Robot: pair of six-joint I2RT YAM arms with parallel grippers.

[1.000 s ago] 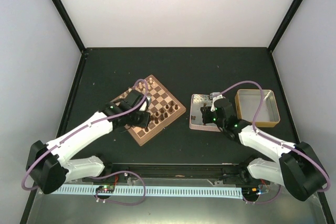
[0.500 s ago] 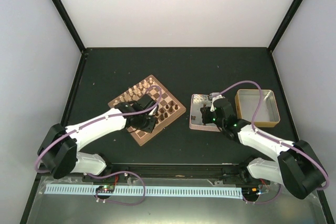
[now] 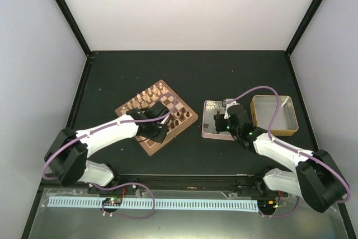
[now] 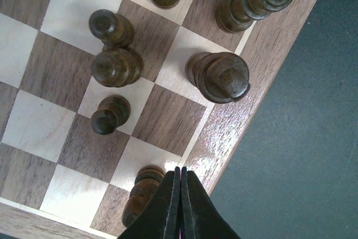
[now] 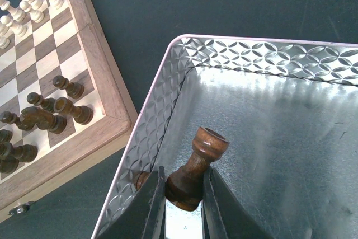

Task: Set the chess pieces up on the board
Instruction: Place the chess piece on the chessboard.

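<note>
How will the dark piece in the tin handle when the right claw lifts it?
Probably rigid and light: the dark piece looks like turned wood. It sits tilted with the right claw gripping only its round base, so it may pivot or slip. Dropped, it would likely roll on the smooth tin.

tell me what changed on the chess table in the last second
The left hand, shut and empty, sank toward the board, uncovering more pale pieces at the far side. Nothing was taken hold of or let go. The right hand stayed over the silvery tin, clamped on a dark chess piece.
</note>
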